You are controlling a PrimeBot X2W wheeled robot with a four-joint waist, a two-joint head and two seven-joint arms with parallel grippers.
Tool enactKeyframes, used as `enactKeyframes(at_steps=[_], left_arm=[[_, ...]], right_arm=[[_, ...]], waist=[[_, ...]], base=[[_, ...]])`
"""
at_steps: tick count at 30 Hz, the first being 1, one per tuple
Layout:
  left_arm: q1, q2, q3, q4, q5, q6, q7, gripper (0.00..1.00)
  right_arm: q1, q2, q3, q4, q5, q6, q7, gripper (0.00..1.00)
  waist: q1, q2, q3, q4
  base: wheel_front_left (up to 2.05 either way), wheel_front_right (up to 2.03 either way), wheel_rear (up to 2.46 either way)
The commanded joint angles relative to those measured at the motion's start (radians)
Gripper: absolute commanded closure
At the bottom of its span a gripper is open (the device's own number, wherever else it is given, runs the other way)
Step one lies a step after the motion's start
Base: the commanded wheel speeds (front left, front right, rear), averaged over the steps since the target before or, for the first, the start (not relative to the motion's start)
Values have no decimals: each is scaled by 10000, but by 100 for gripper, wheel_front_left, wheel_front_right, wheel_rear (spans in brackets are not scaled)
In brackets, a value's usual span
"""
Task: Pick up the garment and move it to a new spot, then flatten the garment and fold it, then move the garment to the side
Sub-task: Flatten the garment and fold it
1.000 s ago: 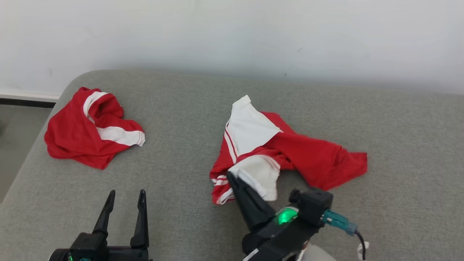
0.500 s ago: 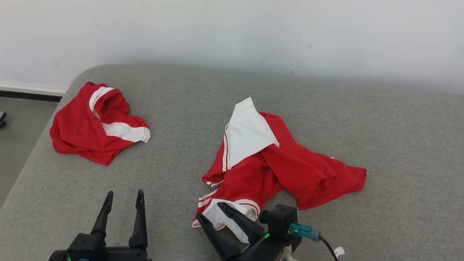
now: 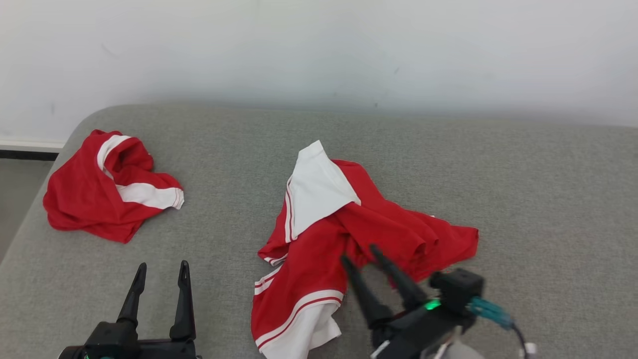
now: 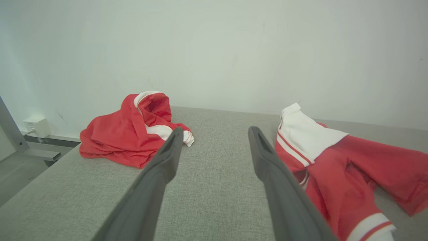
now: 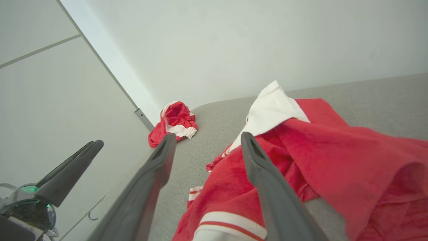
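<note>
The garment point(image 3: 344, 234), red shorts with white panels and striped hems, lies crumpled mid-surface; it also shows in the left wrist view point(image 4: 337, 167) and the right wrist view point(image 5: 321, 150). One leg stretches toward the front edge, ending in a white hem point(image 3: 299, 334). My right gripper point(image 3: 359, 254) is open just above the garment's red middle, nothing between its fingers, and stands the same way in its own view point(image 5: 208, 137). My left gripper point(image 3: 163, 267) is open at the lower left, well clear of the cloth, fingers apart point(image 4: 216, 132).
A second red-and-white garment point(image 3: 107, 187) lies bunched near the far left corner of the grey padded surface point(image 3: 498, 174). A white wall runs close behind. The surface rounds off at the left, with floor point(image 3: 15, 199) beyond. Bare grey fabric spreads to the right.
My right gripper dragged the white-hemmed leg toward the front edge, opened and let it go, then moved right over the garment's middle. The head camera shifted a little. The left gripper stayed put.
</note>
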Motion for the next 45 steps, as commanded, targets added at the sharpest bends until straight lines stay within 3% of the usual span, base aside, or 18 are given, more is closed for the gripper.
enactKeyframes(at_steps=[1,11,22,31,45], left_arm=[[152,-15,25,-73,112,-24,-32,0],[364,-12,34,-315,143,100,-32,0],[515,-9,207,-353,254,44,-32,0],[787,-11,156,-556,307,228,-32,0],[477,-14,-105,-522,237,274,-32,0]], right_arm=[[361,-111,-563,-308,-213,-22,-59,0],[1956,-289,-3596,-2031,-1622,-24,-60,0],[3447,-133,-5571,-2835,-2779,-22,-43,0],[3892,12,-5847,-2842,-3063,-24,-44,0],[2401,-380,-4570,-1529,-3617,-22,31,0]], waist=[[0,0,-54,-155],[0,0,-168,-740],[0,0,-320,-1158],[0,0,-403,-1190],[0,0,-121,-530]], base=[[0,0,0],[0,0,0],[0,0,0],[0,0,0],[0,0,0]])
